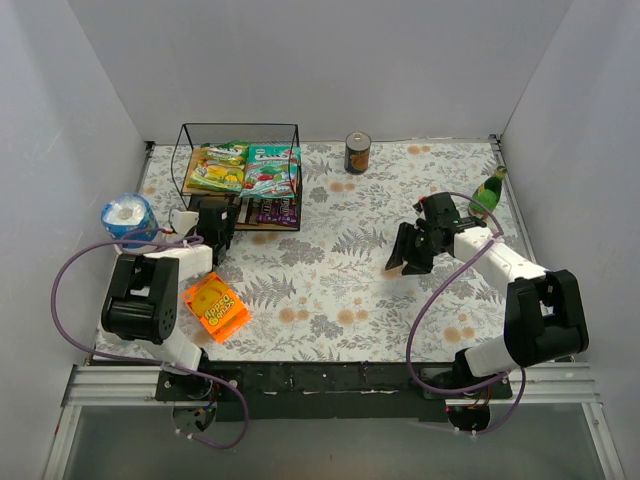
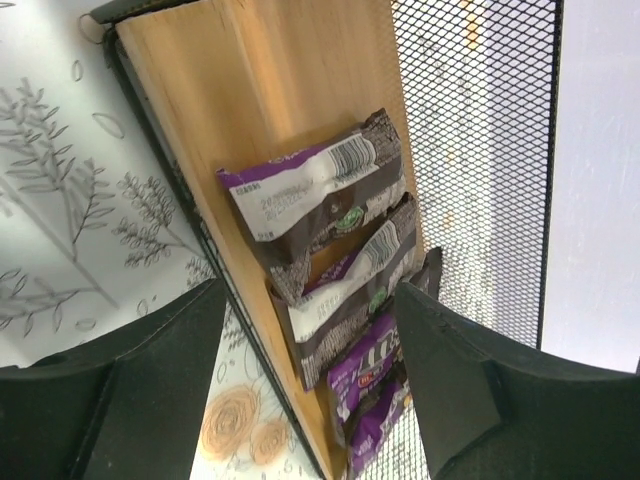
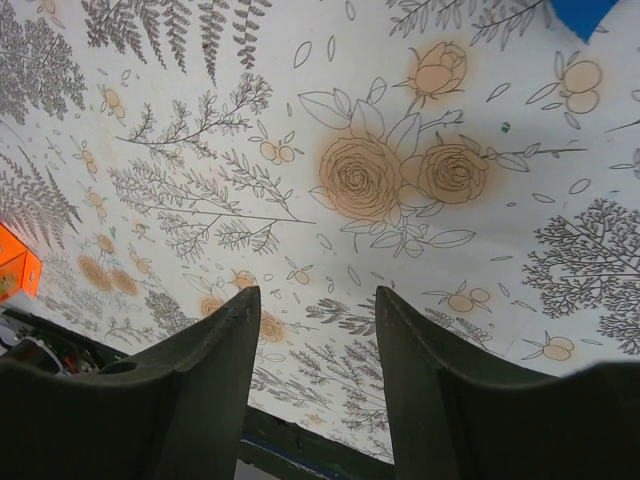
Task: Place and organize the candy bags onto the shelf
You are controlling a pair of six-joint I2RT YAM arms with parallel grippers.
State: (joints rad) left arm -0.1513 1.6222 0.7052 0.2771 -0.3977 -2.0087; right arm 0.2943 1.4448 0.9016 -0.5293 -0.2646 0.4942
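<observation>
1. Far left, one blue-wrapped roll [image 1: 128,215] stands at the table's edge, clear of the work.
2. The left claw [image 2: 310,295] hangs at the open front of the shelf [image 2: 280,90], level with the lower board. Its jaws are apart and grip nothing.
3. One orange package [image 1: 215,307] lies flat beside the left arm's base. It looks like a candy bag, and we judge leaving it out the likeliest error left.
4. One two-tier shelf stands at the back left, and most candy bags we can find sit on it. The yellow-green bag [image 1: 220,168] and the teal bag [image 1: 272,168] lie side by side on top. The small packets [image 2: 315,185] overlap in a row on the lower board.
5. We count two large bags there and at least four small packets. A dark one at the mesh back may be a fifth, but we cannot tell.
6. The risk here is a forward push. A finger could shove the overlapped packets into a heap against the mesh. It could also catch the thin wire frame and drag the light shelf, spilling the top bags.
7. One can [image 1: 357,153] stands right of the shelf, well apart from it.
8. The right claw [image 3: 318,300] hovers over bare floral cloth with its jaws apart and holds nothing.
9. Far right, one green bottle [image 1: 488,192] stands near the right arm, where a careless swing could topple it.
</observation>
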